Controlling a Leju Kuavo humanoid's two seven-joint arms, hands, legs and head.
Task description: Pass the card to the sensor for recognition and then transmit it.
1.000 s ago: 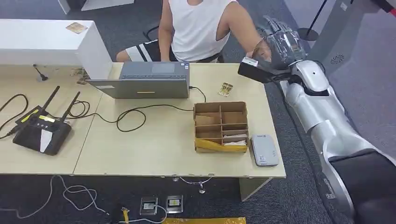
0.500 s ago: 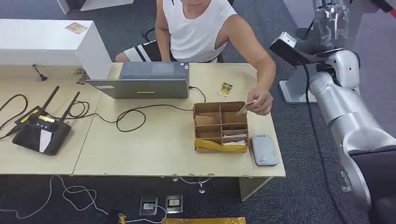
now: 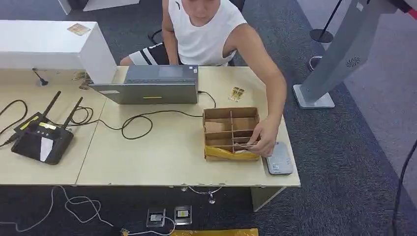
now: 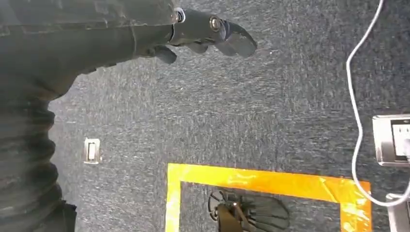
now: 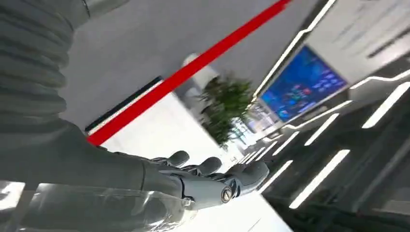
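Right arm gone from head view since earlier; person's hand (image 3: 265, 140) now lowers card (image 3: 245, 144) into box (image 3: 231, 114) beside sensor (image 3: 280, 158). Right hand (image 5: 212, 181) empty, fingers extended; left hand (image 4: 203, 34) open, empty. Handover done; next likely fetch another card.

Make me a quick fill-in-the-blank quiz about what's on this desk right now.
1. The person's hand places a card into the cardboard ____.
2. The grey card reader lies on the table just beside the divided box, on the side away from the black ____.
3. A black cable runs from the open ____.

Missing words: box; router; laptop
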